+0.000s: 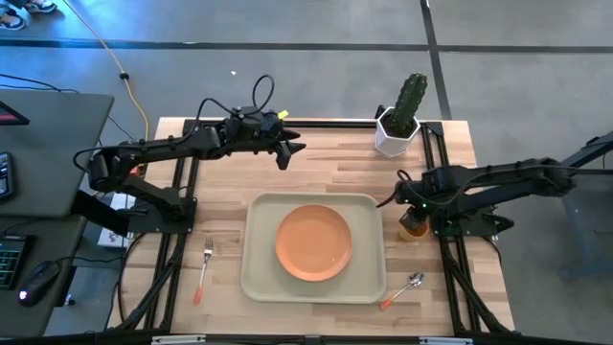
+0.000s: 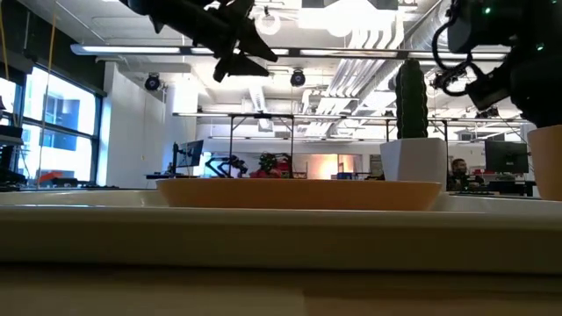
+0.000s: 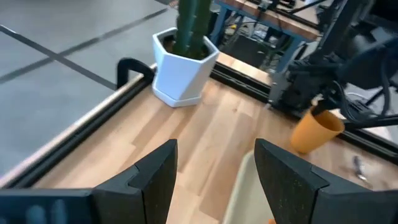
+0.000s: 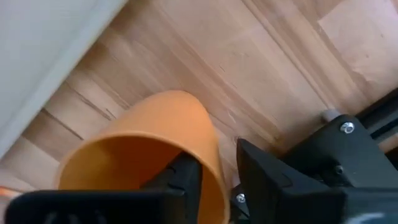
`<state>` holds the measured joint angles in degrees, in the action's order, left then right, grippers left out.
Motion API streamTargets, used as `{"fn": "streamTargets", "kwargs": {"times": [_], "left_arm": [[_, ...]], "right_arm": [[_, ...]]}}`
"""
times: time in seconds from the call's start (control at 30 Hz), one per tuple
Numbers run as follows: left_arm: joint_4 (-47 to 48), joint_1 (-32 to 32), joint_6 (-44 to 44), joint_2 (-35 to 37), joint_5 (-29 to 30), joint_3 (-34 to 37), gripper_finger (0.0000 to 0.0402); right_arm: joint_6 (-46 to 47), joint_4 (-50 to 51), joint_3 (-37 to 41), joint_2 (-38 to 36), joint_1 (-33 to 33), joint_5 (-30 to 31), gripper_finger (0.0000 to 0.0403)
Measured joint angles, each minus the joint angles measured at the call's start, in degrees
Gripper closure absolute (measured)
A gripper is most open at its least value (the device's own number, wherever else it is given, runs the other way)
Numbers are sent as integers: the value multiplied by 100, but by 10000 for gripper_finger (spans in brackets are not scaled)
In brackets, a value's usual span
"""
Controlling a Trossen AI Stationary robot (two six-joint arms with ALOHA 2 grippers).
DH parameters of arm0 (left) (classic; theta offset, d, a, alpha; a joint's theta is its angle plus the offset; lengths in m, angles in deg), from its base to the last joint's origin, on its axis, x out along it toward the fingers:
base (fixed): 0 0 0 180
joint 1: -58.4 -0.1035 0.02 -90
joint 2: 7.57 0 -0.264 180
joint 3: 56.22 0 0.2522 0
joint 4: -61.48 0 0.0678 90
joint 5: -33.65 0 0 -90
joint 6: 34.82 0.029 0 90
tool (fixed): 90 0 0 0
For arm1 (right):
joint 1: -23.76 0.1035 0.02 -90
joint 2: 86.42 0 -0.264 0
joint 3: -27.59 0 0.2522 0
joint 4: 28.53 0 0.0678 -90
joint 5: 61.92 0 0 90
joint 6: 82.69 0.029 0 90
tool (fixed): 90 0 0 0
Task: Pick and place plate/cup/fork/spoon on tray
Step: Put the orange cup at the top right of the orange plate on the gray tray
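The right end effector (image 4: 214,177) pinches the wall of the cup (image 4: 149,149), one finger inside the mouth and one outside; the cup is smooth orange plastic, round and tapered, and stands just beside the right rim of the tray (image 1: 259,216). The left end effector (image 1: 287,153) hangs above the far part of the bench (image 1: 326,168), its two dark fingers (image 3: 152,180) spread with nothing between them.

The bench is pale wooden strips with a black frame. One beige tray, rectangular with rounded corners and a raised rim, lies in the middle. One round orange plate (image 1: 313,242) with a shallow rim lies inside it. One fork (image 1: 204,268), metal tines and thin orange handle, lies on the wood left of the tray. One spoon (image 1: 402,289), round metal bowl and orange handle, lies by the tray's near right corner. One green cactus in a white hexagonal pot (image 1: 397,134) stands at the far right.
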<state>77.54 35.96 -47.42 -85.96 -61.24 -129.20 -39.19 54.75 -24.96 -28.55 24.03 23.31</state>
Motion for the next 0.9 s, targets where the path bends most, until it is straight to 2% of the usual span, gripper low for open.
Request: {"fn": "streamTargets", "kwargs": {"times": [0.27, 0.47, 0.67, 0.9], "left_arm": [[40, 3, -219, 0, 63, 0, 200], [369, 35, -225, -2, 61, 0, 200], [663, 28, -224, -2, 202, 0, 200], [772, 33, -246, -2, 265, 0, 200]], "right_arm": [[-5, -351, -122, 431, 0, 9, 396], [292, -205, -532, 444, 0, 157, 400], [824, 70, -1176, 563, -71, 612, 401], [640, -298, -1771, 1496, -13, 546, 402]]}}
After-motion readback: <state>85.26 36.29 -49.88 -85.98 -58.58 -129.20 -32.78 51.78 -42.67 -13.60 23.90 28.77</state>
